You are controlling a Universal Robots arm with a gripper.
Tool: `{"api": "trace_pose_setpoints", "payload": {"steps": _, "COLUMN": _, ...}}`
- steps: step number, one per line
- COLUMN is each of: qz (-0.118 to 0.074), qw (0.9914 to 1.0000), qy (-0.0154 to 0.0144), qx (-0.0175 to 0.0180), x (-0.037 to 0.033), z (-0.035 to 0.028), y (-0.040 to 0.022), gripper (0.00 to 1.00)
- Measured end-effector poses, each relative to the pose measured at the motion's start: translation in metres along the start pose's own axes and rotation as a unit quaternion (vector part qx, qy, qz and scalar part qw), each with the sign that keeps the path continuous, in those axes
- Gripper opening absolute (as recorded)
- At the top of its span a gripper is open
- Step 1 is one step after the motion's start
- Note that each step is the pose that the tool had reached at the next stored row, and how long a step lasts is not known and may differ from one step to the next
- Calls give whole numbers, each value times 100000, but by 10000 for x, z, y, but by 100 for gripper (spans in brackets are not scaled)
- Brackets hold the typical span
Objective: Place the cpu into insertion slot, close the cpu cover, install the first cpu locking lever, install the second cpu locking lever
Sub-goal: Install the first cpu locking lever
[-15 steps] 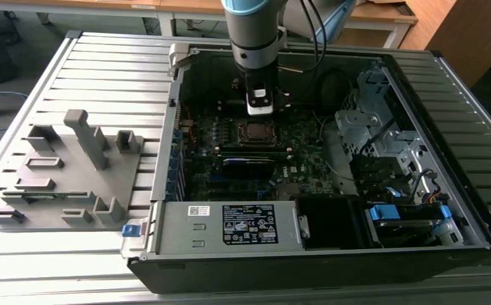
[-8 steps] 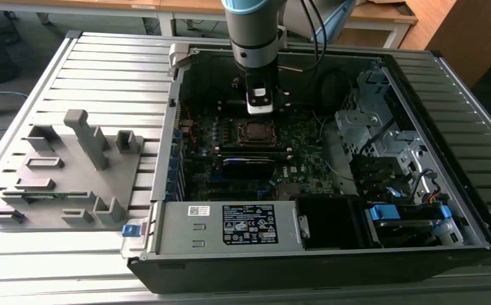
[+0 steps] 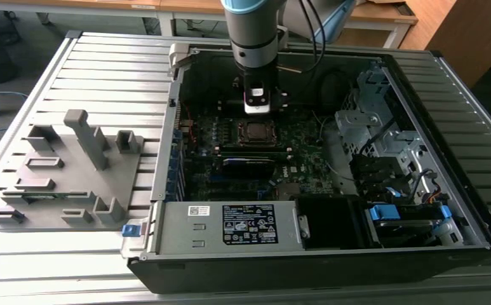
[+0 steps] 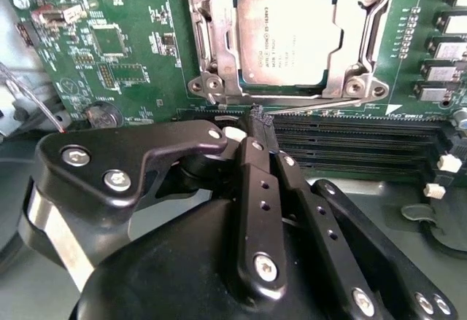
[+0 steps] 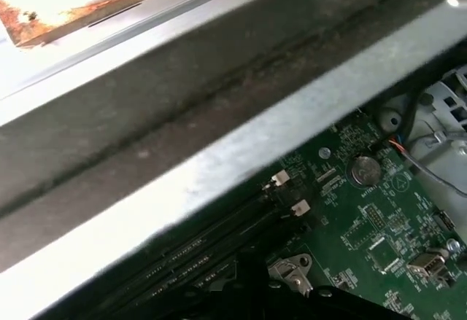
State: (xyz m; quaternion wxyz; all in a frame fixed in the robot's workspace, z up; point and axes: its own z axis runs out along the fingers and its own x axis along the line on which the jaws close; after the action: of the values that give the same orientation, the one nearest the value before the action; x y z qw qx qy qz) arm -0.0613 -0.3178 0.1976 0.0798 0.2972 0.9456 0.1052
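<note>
Hovering inside the open case (image 3: pixel 415 159), gripper (image 4: pixel 260 119) has jaws clenched, tips right at a thin lever (image 4: pixel 328 103) that runs along the slot's edge, next to the memory slots (image 4: pixel 350 141). Cpu (image 4: pixel 288 36) sits in the slot (image 3: pixel 239 132), cover (image 4: pixel 208 43) lying flat over its edges. Case stands on the desk (image 3: pixel 101 70), beside a grey fixture (image 3: pixel 67 171).

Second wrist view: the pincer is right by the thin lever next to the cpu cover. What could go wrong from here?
The shut pincer reaches the thin lever only with its tip, so the wire might slip off. A slip could drive the tip into the memory slots just beside it, or scrape the cpu cover.
</note>
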Motion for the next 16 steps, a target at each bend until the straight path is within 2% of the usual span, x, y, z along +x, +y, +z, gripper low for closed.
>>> {"api": "trace_pose_setpoints", "payload": {"steps": 4, "qz": 659, "qw": 99998, "qy": -174, "qx": 67, "x": 13, "z": 4, "y": 15, "gripper": 11}}
{"api": "trace_pose_setpoints", "payload": {"steps": 16, "qz": 681, "qw": 99998, "qy": -177, "qx": 61, "x": 20, "z": 30, "y": 31, "gripper": 11}}
